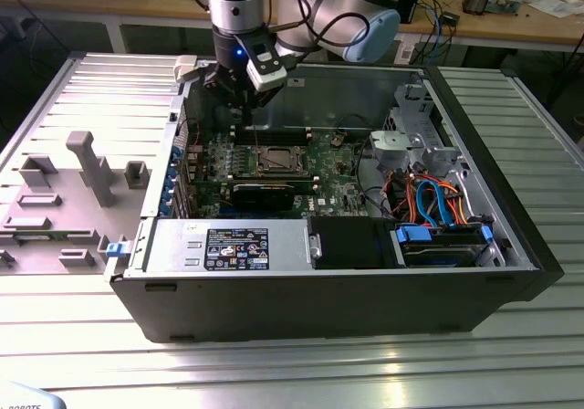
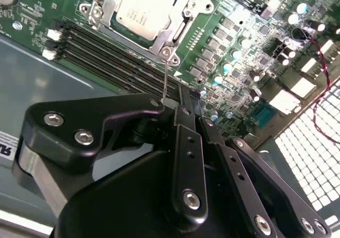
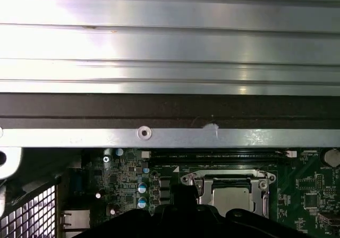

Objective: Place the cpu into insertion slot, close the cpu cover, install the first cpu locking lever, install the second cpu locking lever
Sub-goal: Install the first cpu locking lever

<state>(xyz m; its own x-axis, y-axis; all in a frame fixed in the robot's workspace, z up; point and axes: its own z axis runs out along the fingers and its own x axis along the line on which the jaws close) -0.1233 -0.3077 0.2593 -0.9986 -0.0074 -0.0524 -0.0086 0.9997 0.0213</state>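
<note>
The cpu lies flat in the insertion slot on the green motherboard, its silvery top showing. The cpu cover is folded down around it as a metal frame. In the first wrist view the cpu and the cpu cover sit just beyond the dark gripper body. One thin wire locking lever stands up from the socket's corner and its end reaches my gripper. The fingers are shut together; I cannot tell whether they pinch the lever. In the exterior view my gripper hangs over the board behind the socket.
Long black memory slots run beside the socket. A black graphics card lies in front of it, with the power supply nearer still. A drive cage with blue and orange cables fills the exterior view's right. Grey fixtures stand outside the case.
</note>
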